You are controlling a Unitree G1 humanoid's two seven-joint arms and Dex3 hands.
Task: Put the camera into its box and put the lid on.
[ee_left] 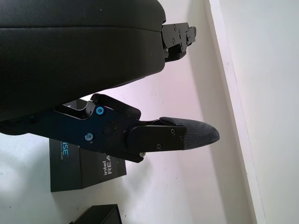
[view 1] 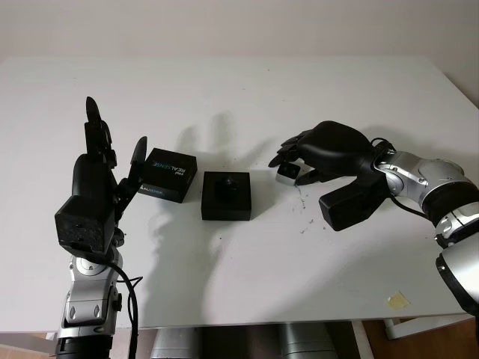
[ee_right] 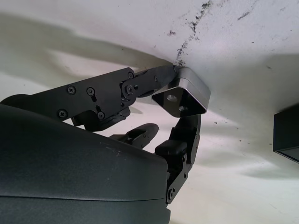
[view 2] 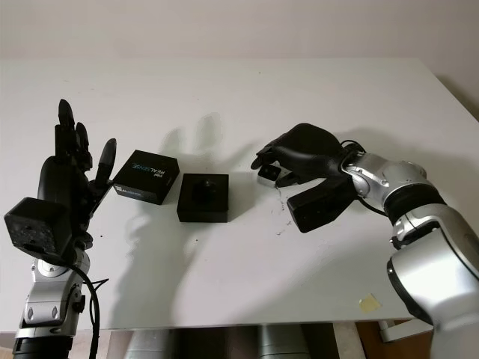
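The small silver-grey metal camera sits low over the white table, pinched between the curled black fingers of the right hand, right of the middle of the table. Whether it touches the surface cannot be told. In the right wrist view one end face of the camera with two small holes faces outward, a finger on either side of it. Just to its left, apart from it, lies the open black square box with a dark round shape in its foam inside. Beside that box, further left and slightly turned, lies the black lid printed with "intel REALSENSE". The left hand is raised upright at the table's left side, near the lid but not touching it, open and holding nothing. A small yellowish scrap lies near the table's front right corner.
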